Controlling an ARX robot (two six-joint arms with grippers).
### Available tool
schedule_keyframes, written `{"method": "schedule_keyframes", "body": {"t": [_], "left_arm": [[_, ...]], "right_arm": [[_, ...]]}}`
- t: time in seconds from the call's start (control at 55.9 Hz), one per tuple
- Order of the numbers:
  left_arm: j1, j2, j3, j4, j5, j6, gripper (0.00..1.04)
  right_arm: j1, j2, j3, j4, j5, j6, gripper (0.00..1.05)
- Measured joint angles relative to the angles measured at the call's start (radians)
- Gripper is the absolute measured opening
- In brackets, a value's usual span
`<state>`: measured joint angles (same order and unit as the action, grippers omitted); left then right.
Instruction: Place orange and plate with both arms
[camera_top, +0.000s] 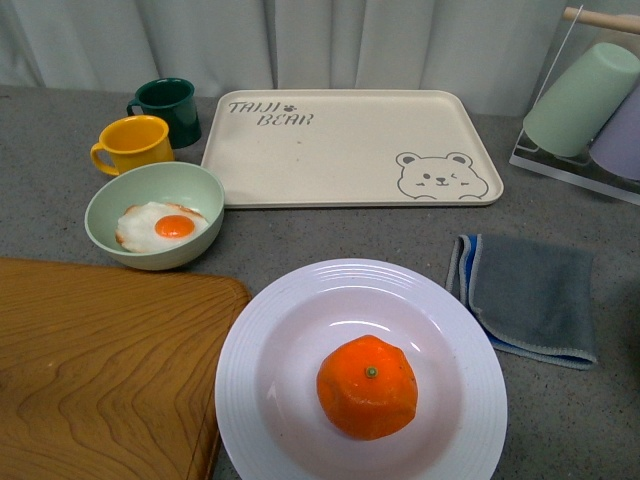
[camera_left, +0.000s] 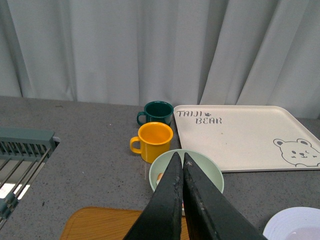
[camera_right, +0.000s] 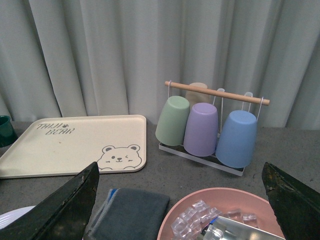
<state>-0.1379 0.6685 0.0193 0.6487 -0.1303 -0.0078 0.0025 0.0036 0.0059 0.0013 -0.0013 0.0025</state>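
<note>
The orange (camera_top: 367, 387) sits in the well of the large white plate (camera_top: 262, 340), which stands on the grey counter at the front centre. No arm shows in the front view. In the left wrist view my left gripper (camera_left: 179, 156) is shut and empty, raised above the pale green bowl (camera_left: 212, 172); a corner of the plate (camera_left: 295, 225) shows there. In the right wrist view my right gripper (camera_right: 180, 167) is open wide and empty, raised over a pink bowl (camera_right: 185, 205); a sliver of the plate (camera_right: 12, 214) shows at the edge.
The cream bear tray (camera_top: 345, 150) lies behind the plate. The green bowl with a fried egg (camera_top: 155, 215), a yellow mug (camera_top: 133, 143) and a dark green mug (camera_top: 168, 105) stand at left. A wooden board (camera_top: 100, 370) lies front left, a grey cloth (camera_top: 530, 295) right, a cup rack (camera_top: 590, 105) far right.
</note>
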Motion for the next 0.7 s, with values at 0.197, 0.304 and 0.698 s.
{"method": "schedule_keyframes", "body": {"t": [0.197,0.304,0.698], "left_arm": [[0.107,-0.147,-0.001,-0.134,0.119,0.001,0.04],[0.134,-0.223,-0.001,-0.203,0.127,0.001,0.04],[0.135,-0.406,-0.001,-0.382,0.130,0.001,0.04]], "right_arm": [[0.000,0.000,0.000,0.000,0.000,0.000,0.95],[0.000,0.000,0.000,0.000,0.000,0.000,0.95],[0.000,0.000,0.000,0.000,0.000,0.000,0.95]]}}
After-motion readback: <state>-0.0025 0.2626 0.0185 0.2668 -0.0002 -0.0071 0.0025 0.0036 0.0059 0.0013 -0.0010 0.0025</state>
